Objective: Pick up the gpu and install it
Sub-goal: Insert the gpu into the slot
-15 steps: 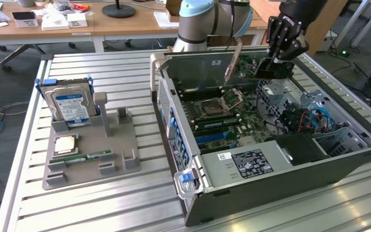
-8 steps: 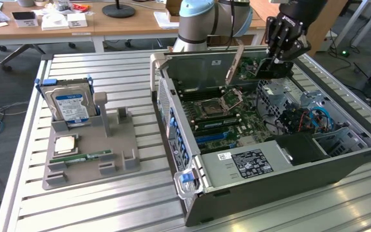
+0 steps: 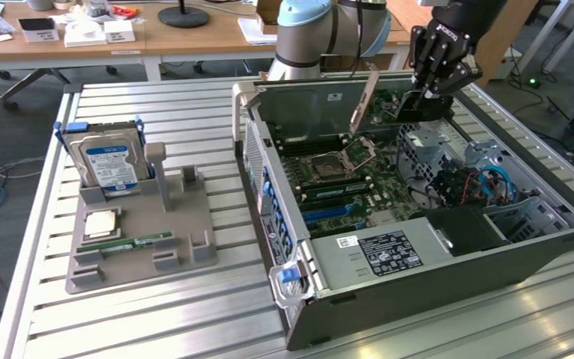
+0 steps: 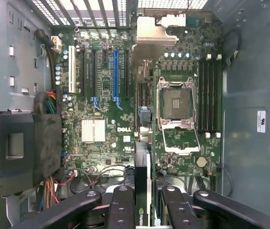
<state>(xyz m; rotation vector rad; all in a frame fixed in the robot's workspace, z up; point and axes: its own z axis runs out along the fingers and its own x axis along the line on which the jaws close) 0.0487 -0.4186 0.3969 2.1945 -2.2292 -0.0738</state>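
Note:
The gpu [image 3: 392, 108] is a dark card with a pale metal bracket [image 3: 365, 101], and it hangs upright over the open computer case [image 3: 297, 299]. My gripper [image 3: 432, 88] is shut on its upper edge from above. In the wrist view the gpu [image 4: 143, 176] is seen edge-on between my fingers [image 4: 120, 205], with its bracket [image 4: 149, 36] towards the case's rear grille. It hovers above the motherboard [image 4: 101, 133], between the blue slot [image 4: 115, 76] and the CPU socket [image 4: 177, 102]. It sits in no slot.
A grey fixture [image 3: 177, 224] on the slatted table at the exterior view's left holds a hard drive [image 3: 107, 161], a CPU [image 3: 102, 223] and a RAM stick [image 3: 132, 243]. Inside the case are a power supply [image 3: 387, 250], a black shroud [image 4: 15, 148] and cable bundles [image 3: 477, 183].

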